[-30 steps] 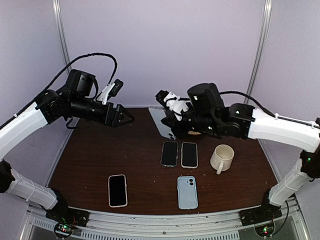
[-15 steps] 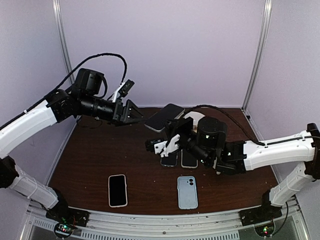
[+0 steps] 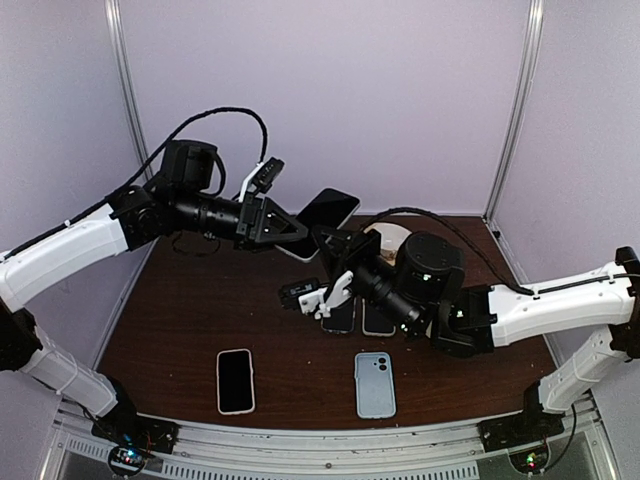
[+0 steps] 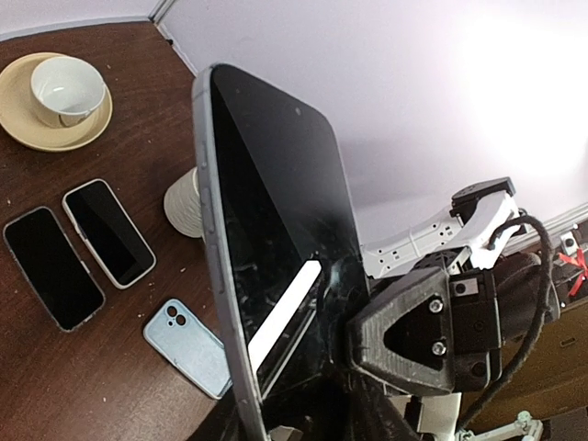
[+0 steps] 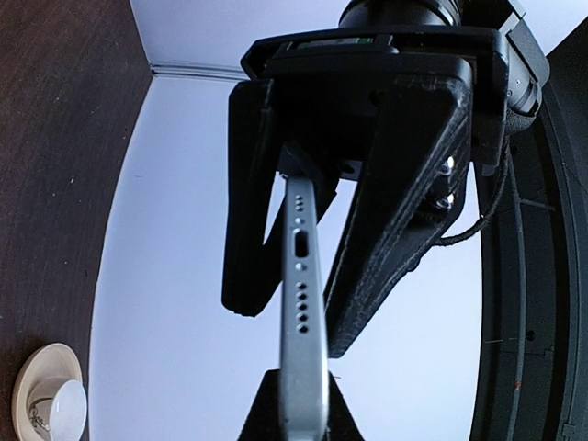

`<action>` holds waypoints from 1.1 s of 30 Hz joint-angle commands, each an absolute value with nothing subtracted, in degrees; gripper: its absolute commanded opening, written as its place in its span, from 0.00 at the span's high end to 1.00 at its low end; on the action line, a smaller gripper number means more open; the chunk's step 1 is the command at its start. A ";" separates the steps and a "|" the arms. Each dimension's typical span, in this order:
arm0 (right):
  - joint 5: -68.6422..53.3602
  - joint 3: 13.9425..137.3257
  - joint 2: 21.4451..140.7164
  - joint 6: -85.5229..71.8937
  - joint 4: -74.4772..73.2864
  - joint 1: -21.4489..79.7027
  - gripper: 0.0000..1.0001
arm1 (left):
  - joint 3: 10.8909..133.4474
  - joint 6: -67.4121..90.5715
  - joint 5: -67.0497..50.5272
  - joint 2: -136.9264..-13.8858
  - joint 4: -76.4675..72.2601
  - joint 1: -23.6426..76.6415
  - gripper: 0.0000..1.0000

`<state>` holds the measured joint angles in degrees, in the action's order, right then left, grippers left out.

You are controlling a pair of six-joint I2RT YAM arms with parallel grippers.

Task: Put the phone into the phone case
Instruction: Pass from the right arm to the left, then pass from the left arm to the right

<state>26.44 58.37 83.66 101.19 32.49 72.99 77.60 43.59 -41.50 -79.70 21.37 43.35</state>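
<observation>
The phone (image 3: 322,212) is up in the air over the far middle of the table (image 3: 200,310), tilted with its upper end toward the far wall, and both arms meet at it. The right gripper (image 3: 333,245) comes in from the right and has its jaws pinched nearly together on the phone's lower part; in its own wrist view the thin metal edge with the charging port rises straight out from between them. The left gripper (image 3: 297,230) reaches in from the left, and its two black fingers (image 5: 253,202) stand partway apart, one on each face of the phone. Slivers of the lilac wall show between them and the metal edge, and I cannot tell whether they actually press on it. The pale blue phone case (image 3: 375,385) lies flat at the near edge, right of centre, well apart from the raised phone. A spare phone (image 3: 235,381) lies screen-up at the near left. Further back, a dark phone (image 4: 50,266) and a pale-rimmed phone (image 4: 108,231) lie side by side, with a white mug (image 4: 184,204) near them and a cup (image 4: 62,90) on a saucer (image 4: 23,115) beyond.
</observation>
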 commanded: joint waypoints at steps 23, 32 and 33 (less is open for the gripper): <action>31.62 59.50 83.46 98.78 42.27 72.17 0.01 | 76.75 37.13 -38.82 -74.04 15.28 44.27 1.00; 35.49 58.15 74.17 60.18 22.16 72.82 0.00 | 74.20 22.46 -14.48 -68.78 16.08 44.74 1.00; 32.28 60.88 72.15 49.01 12.93 72.45 0.01 | 73.26 20.98 -12.21 -68.13 15.11 45.11 1.00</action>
